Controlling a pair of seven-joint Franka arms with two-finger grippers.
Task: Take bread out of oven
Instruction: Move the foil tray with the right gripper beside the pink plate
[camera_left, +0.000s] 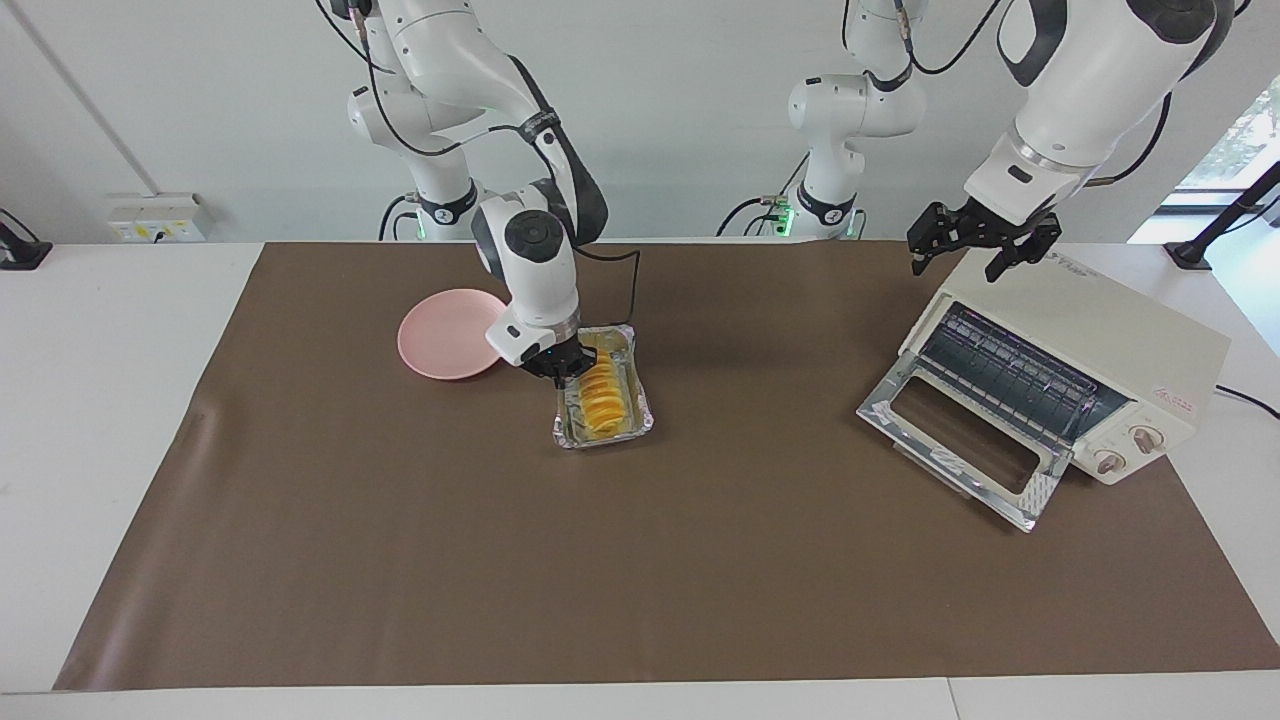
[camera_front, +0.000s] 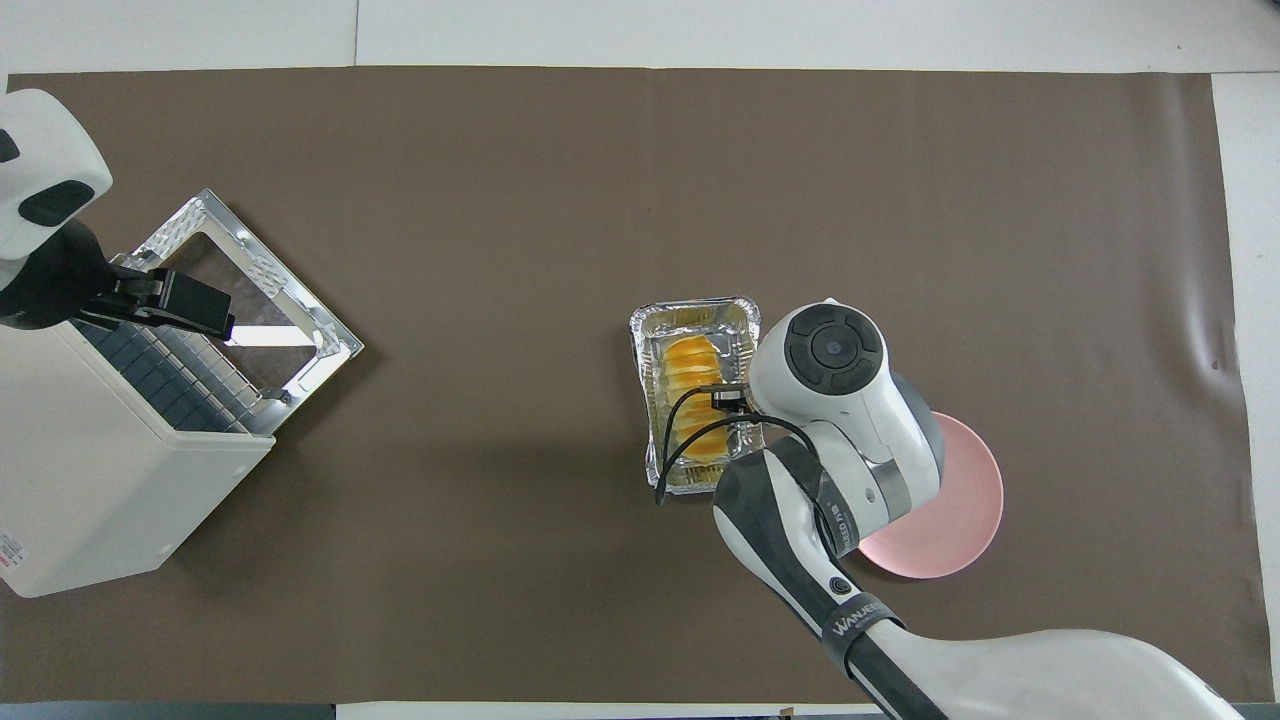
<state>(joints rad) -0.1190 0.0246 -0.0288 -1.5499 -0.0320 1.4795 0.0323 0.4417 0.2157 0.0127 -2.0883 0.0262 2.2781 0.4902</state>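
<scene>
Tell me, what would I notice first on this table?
Probably the yellow bread in its shiny foil tray mid-table, with the right hand down at the tray, jaws shut, beside a pink plate. Next, the white oven at the left arm's end, door down, with the open left hand above it.

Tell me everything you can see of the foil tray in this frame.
The foil tray is a small rectangular container of crinkled silver foil with a rolled rim and shallow walls. It sits flat on the brown mat mid-table, beside the pink plate. The bread, a ridged golden-yellow loaf, lies lengthwise inside it. The right gripper is down at the middle of the long side by the plate, jaws shut; on the bread or the rim, I cannot tell.
</scene>
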